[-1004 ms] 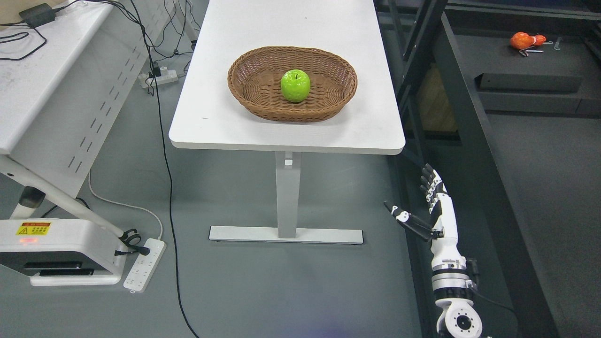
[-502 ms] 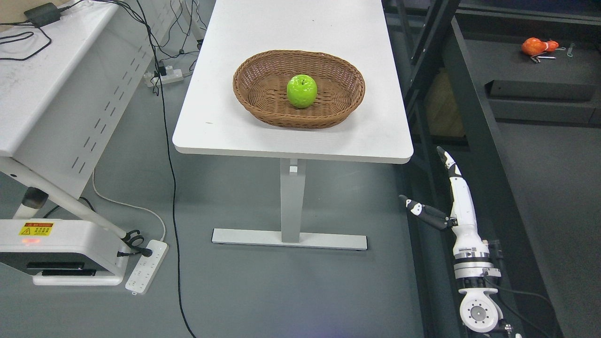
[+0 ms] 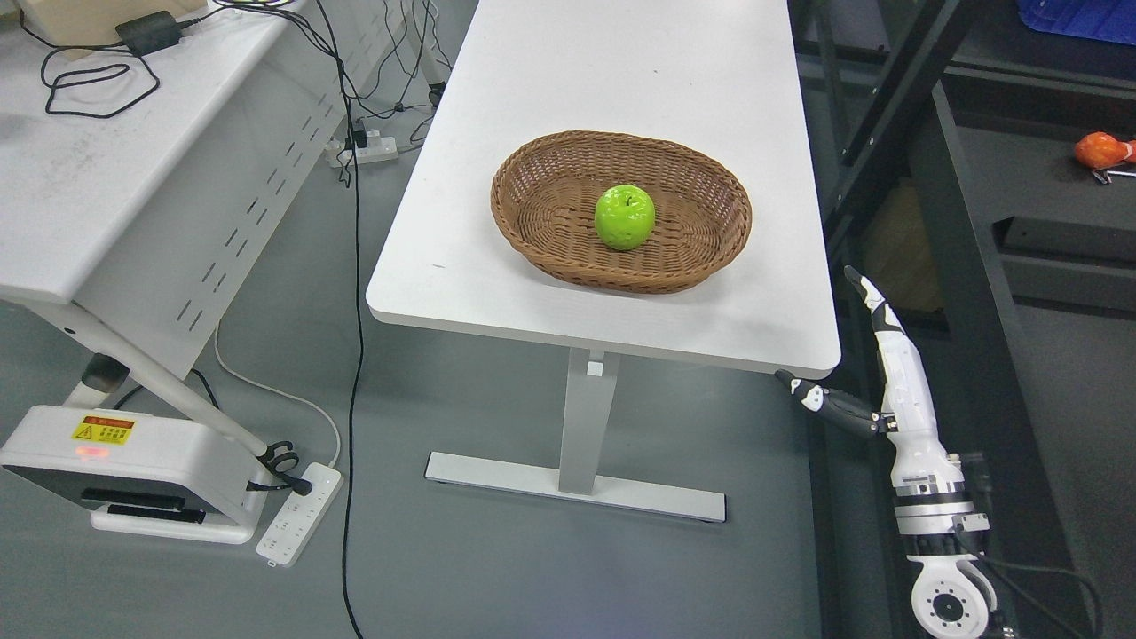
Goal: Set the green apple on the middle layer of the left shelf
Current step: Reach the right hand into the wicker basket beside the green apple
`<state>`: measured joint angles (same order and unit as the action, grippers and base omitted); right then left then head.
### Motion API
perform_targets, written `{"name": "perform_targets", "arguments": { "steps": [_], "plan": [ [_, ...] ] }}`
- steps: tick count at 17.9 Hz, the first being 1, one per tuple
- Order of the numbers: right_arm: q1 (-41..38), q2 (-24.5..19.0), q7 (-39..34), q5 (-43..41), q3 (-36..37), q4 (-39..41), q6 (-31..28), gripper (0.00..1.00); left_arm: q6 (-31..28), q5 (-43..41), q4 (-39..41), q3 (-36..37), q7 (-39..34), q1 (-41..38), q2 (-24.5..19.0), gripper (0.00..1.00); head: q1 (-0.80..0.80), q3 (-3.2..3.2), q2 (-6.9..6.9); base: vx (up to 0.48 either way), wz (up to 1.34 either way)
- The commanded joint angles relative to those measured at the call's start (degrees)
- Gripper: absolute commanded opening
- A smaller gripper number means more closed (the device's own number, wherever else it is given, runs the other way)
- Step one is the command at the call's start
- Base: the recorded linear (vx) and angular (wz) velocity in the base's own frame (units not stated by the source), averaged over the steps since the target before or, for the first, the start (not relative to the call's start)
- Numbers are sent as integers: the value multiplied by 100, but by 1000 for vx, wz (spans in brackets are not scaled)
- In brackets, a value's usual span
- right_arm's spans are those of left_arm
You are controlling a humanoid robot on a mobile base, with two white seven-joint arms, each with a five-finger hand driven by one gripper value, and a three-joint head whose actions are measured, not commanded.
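A glossy green apple [image 3: 625,216] sits in the middle of an oval woven wicker basket [image 3: 541,169] on the smooth white worktop [image 3: 568,80], bare around the basket. The right robot hand [image 3: 874,373] hangs empty just off the worktop's rounded near-right corner, fingers straight, thumb splayed, apparently not touching the edge.

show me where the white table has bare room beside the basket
The white table is bare left of the brown wicker basket, across the far end behind it, and in a strip along the near edge. Inside, only the green apple sits.
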<state>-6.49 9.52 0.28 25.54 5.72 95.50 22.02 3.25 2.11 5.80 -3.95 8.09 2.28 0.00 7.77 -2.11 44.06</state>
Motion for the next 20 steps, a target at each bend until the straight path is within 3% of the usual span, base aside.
{"name": "perform_targets", "arguments": {
  "steps": [1, 6, 14, 17, 20],
  "plan": [
    [244, -168, -150, -453, 386, 92, -434, 100, 9, 0, 0, -1, -1, 0, -100, 100, 0, 0, 0, 158, 185],
    [631, -521, -388, -393, -413, 83, -787, 99, 9, -8, 0, -1, -1, 0, -100, 100, 0, 0, 0, 151, 159],
    [1158, -557, -581, 389, -906, -179, -883, 99, 1, 0, 0, -1, -1, 0, -100, 100, 0, 0, 0, 128, 157],
    [1606, -443, -616, 521, -906, -916, -945, 99, 9, 0, 0, -1, -1, 0, -100, 100, 0, 0, 0, 94, 103],
    [1634, -48, -1098, 697, -1002, -1024, -892, 99, 9, 0, 0, -1, -1, 0, -100, 100, 0, 0, 0, 46, 4]
  ]
}}
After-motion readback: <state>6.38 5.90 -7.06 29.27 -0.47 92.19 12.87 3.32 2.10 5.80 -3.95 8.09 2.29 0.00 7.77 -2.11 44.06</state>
